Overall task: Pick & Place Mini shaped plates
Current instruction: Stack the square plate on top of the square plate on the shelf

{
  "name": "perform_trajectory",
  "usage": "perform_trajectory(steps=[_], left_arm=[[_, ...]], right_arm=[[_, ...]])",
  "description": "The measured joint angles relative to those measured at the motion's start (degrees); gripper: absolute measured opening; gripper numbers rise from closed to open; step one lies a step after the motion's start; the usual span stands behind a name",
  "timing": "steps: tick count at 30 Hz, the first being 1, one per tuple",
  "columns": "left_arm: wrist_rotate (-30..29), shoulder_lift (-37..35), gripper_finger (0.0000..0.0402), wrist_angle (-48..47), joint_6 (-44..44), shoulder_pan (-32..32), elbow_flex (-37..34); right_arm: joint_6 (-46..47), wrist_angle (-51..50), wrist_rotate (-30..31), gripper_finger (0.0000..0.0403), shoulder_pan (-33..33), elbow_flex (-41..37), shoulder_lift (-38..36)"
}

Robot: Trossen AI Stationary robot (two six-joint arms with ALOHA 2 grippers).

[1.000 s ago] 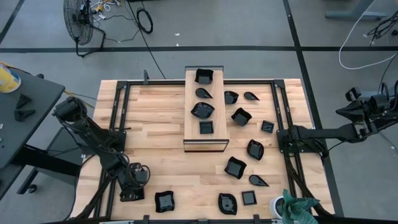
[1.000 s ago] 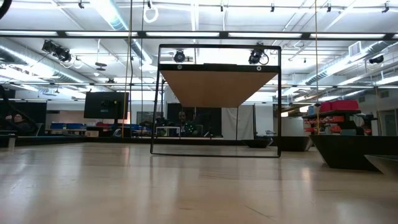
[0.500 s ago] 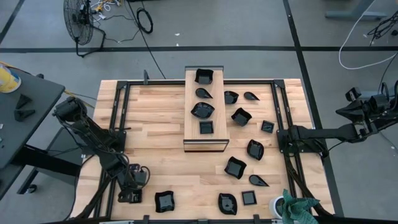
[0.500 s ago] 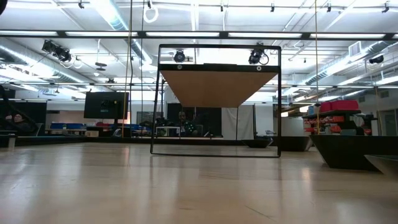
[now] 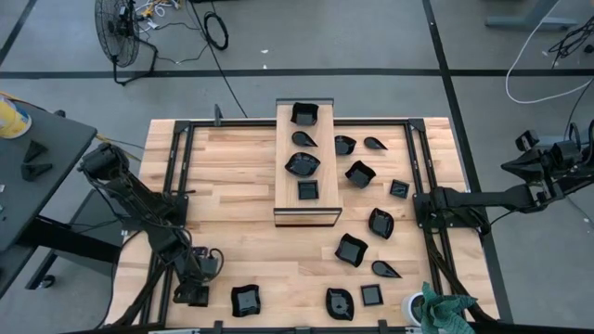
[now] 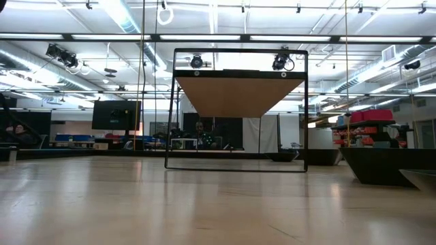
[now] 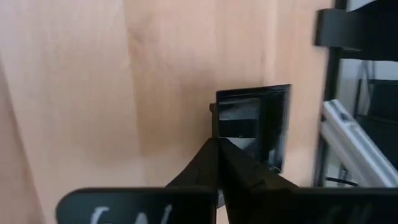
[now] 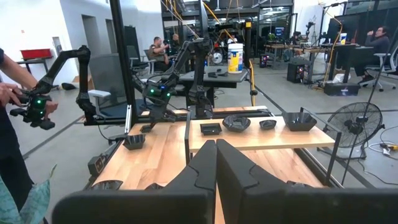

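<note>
Your left end effector (image 7: 217, 163) has just clenched on the square plate's (image 7: 252, 124) rim at the counter's (image 5: 241, 241) near-left corner. Grasp made; lift follows. Right end effector (image 8: 216, 163) idles clenched, empty.

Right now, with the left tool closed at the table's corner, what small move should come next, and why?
Probably a short lift straight up: the left tool looks shut on the rim of the small glossy black square plate, which appears to lie on the light wooden table.

Glossy black mini plates (image 5: 355, 250) – scattered, four on board (image 5: 281, 190)
</note>
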Motion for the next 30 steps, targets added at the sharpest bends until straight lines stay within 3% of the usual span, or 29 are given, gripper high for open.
perform_trajectory(steps=[16, 23, 30], left_arm=[[2.88, -10.75, 0.0006, 1.71, -1.84, 5.26, 0.44], [-2.46, -16.26, 0.0004, 1.82, -1.58, 11.81, 2.45], [-7.83, -16.88, 0.0004, 2.22, 0.47, 20.09, 5.68]], right_arm=[[0.00, 0.00, -0.02, 0.0010, 0.01, 0.01, 0.00], [0.00, 0.00, 0.01, 0.0010, -0.02, 0.02, 0.00], [0.00, 0.00, 0.00, 0.0010, 0.00, 0.02, 0.00]])
